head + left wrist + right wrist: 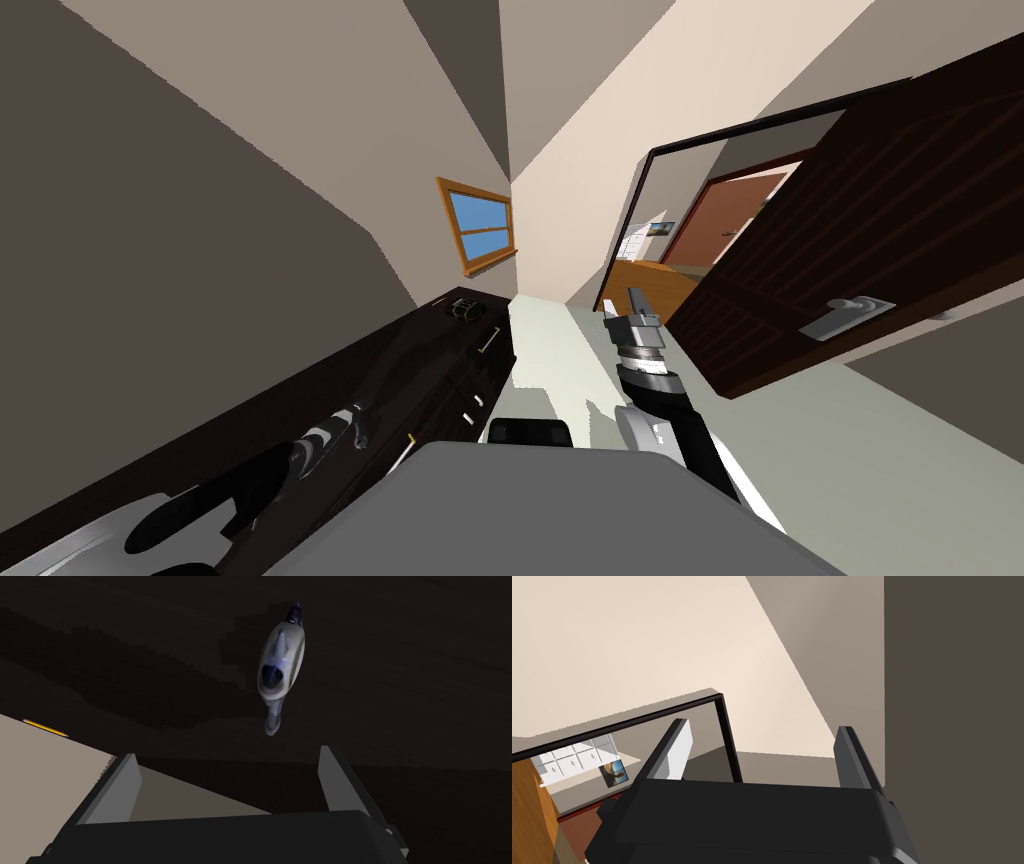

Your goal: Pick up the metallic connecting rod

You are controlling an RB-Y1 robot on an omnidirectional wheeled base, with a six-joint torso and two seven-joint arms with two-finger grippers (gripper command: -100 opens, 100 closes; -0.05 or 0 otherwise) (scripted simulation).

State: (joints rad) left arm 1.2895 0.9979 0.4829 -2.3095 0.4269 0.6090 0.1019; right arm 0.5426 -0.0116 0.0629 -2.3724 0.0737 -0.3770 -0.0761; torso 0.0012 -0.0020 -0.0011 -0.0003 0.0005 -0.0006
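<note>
The connecting rod (280,666) is a shiny grey, bulged piece with a thin stem at each end. It lies flat on the dark top of a dresser (400,676), a short way beyond my left gripper (226,755). That gripper is open and holds nothing, and the rod lies roughly in line with the gap between its fingers. In the head view my left arm (300,455) reaches over the dresser top (430,350). My right gripper (638,300) is raised in front of the doorway, open and empty (762,726).
A small dark object (462,308) sits at the dresser's far end, below a window (480,225). A dark door (870,230) with a grey handle (845,315) stands open on my right. A thin yellow stick (45,727) lies on the dark dresser top, along its edge by the pale wall.
</note>
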